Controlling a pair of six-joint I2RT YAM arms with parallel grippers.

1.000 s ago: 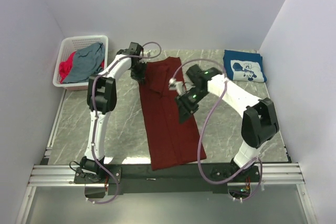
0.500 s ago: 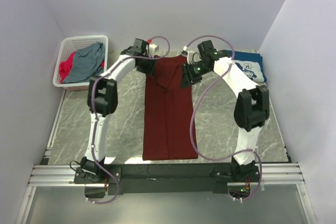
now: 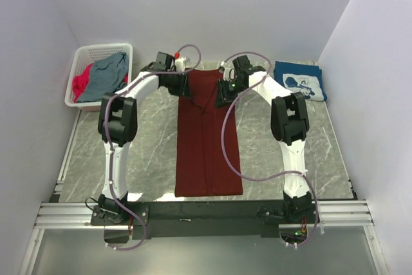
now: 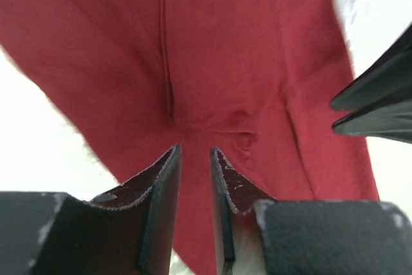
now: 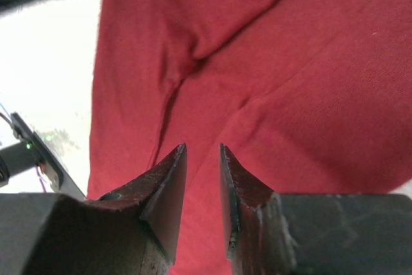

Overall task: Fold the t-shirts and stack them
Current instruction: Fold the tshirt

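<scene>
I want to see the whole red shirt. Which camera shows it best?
The top external view. There the red shirt shows whole, a long folded strip lying on the table. The left wrist and right wrist views each show only a close-up patch of its creased cloth.

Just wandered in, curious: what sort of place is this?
Most likely a robot test bench in a lab: a left arm and right arm mounted at a marble-look table, white walls around it, a maroon t-shirt laid out.
</scene>
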